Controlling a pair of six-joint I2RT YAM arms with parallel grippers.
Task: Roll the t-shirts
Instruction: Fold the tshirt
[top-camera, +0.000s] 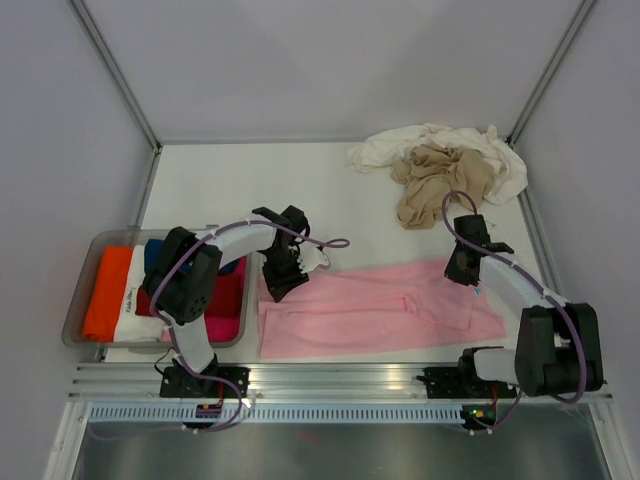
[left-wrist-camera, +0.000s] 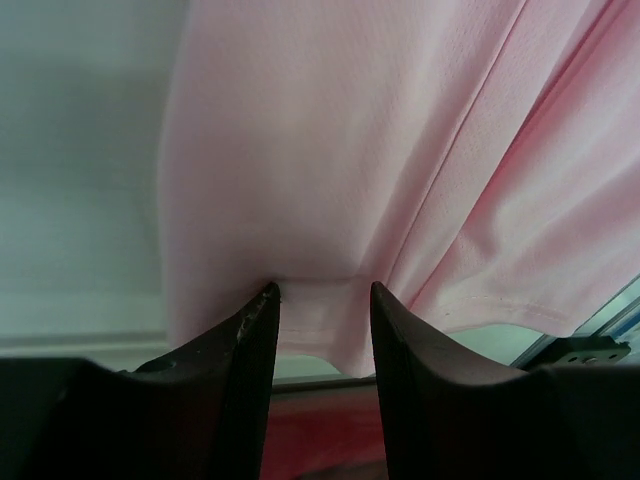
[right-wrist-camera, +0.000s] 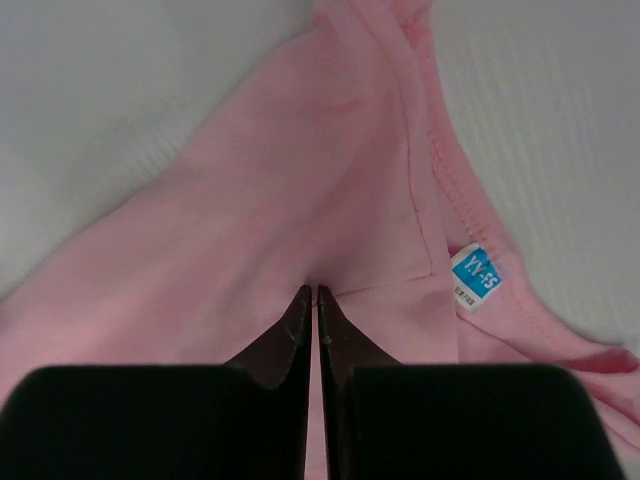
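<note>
The pink t-shirt (top-camera: 370, 312) lies as a folded strip along the table's near edge. Your left gripper (left-wrist-camera: 322, 290) straddles its left hem, jaws half apart. Your right gripper (right-wrist-camera: 315, 292) pinches the collar end, likely for tension. The tan t-shirt (top-camera: 440, 185) and cream-white t-shirt (top-camera: 400, 145) are heaped at the far right corner.

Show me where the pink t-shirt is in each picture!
Top view: the pink t-shirt lies spread flat along the near edge of the table.
Left wrist view: the pink t-shirt fills the middle and right, with its hem at the bottom.
Right wrist view: the pink t-shirt runs across the middle, with a blue label at the right.
Shared landmark: the white table beside the shirt.
</note>
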